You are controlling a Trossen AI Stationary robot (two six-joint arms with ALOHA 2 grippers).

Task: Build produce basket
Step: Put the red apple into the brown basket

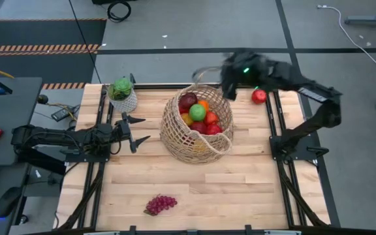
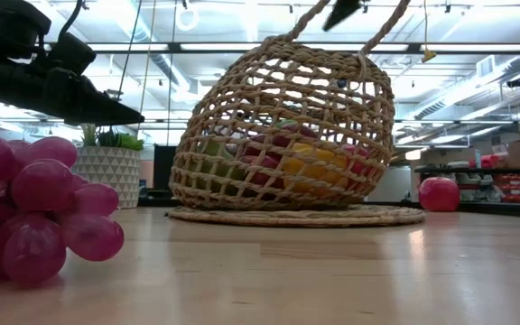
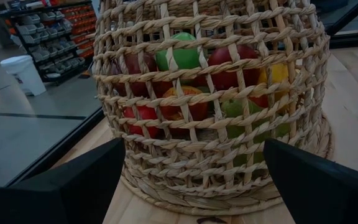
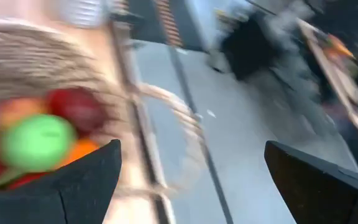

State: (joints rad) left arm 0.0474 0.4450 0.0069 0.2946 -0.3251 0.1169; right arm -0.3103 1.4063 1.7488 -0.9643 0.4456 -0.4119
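The basket [image 1: 196,128] sits mid-counter, loaded with produce [image 1: 198,112]. The right gripper [image 1: 230,77] hovers at its far rim by a loop handle, jaws spread wide, empty. The left gripper [image 1: 138,132] waits beside the basket, jaws wide, empty. Likely risk: snagging the handle and tipping it. 1 red apple [image 1: 258,96] and the grapes [image 1: 160,204] lie loose on the pale wood counter [image 1: 240,189]; grey floor surrounds.

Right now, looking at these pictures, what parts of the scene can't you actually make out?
- The right gripper: motion blur in the high view smears it above the round tan wicker basket.
- Fruit at the basket's bottom: hidden under the green apple and its neighbours.
- The purple grape bunch: cut by the low view's left edge.
- The open left gripper waits beside the basket.
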